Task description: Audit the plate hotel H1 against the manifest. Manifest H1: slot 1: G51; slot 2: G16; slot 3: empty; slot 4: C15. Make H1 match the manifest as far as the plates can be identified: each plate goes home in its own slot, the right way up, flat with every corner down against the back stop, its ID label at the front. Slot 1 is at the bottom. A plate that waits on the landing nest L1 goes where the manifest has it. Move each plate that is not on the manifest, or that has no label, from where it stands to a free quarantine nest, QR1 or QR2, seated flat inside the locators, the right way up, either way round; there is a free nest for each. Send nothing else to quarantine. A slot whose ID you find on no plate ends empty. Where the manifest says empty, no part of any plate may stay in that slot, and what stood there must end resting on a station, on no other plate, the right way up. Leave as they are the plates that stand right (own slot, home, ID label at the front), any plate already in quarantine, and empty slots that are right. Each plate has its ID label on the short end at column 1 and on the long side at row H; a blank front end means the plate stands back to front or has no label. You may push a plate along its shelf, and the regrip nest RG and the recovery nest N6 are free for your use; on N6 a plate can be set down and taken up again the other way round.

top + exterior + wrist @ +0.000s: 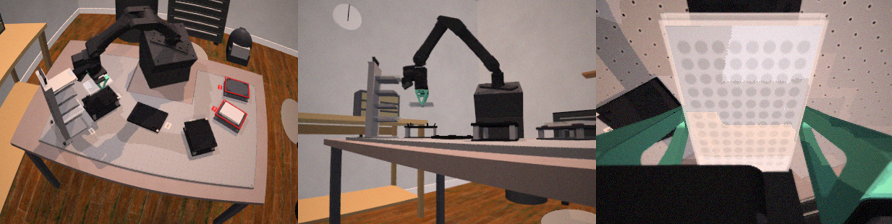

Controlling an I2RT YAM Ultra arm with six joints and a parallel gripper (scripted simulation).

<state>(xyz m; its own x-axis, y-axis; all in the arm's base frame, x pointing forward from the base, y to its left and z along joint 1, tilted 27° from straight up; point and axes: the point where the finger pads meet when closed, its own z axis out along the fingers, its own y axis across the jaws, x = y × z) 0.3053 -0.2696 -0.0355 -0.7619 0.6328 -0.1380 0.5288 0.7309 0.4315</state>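
Note:
My gripper (pixel 98 80) is shut on a white well plate (pixel 89 86) and holds it flat in the air between the plate hotel H1 (pixel 59 105) and a raised black nest (pixel 100 102). From the side, the gripper (pixel 421 98) and the plate (pixel 421 105) hang level with the hotel's (pixel 379 99) lower shelves, a little away from their front. In the wrist view the plate (pixel 743 90) lies lengthwise between my green fingers, wells up. No label shows on it. A white plate (pixel 61 79) lies in the hotel's top slot. I cannot tell what the lower slots hold.
A flat black nest (pixel 147 116) and another raised black nest (pixel 199 136) stand mid-table. At the right, one red-edged quarantine nest (pixel 231 113) holds a white plate; the other (pixel 236 87) looks dark. The arm's black base box (pixel 167 58) stands at the back.

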